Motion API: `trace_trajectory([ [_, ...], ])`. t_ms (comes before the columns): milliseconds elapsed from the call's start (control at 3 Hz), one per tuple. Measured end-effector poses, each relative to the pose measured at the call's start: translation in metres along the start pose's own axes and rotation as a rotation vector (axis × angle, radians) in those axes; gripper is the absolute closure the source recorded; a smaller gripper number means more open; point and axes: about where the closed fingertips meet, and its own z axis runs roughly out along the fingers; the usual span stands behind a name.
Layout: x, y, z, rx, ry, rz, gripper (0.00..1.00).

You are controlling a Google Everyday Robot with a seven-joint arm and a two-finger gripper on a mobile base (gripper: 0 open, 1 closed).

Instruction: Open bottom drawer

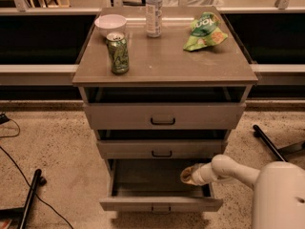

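The bottom drawer [133,204] stands pulled well out, its plain grey inside showing and its small pull facing the camera. The hand [189,176] is inside the drawer at its right side, just below the middle drawer [119,149], on an arm [238,171] reaching in from the right. The top drawer [119,116] sits slightly out. On the tabletop [167,61] stand a green can [117,53], a white bowl [110,25], a bottle [153,11] and a green bag [205,31]
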Motion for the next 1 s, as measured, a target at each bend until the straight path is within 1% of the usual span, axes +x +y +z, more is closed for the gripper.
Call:
trace_trajectory([
  [333, 0.016, 0.007, 0.038, -0.072, 0.008, 0.054, 1.0],
  [667, 0.029, 0.036, 0.065, -0.186, 0.026, 0.114, 1.0],
  [1000, 0.032, 0.069, 0.072, -0.314, 0.006, 0.149, 1.0],
])
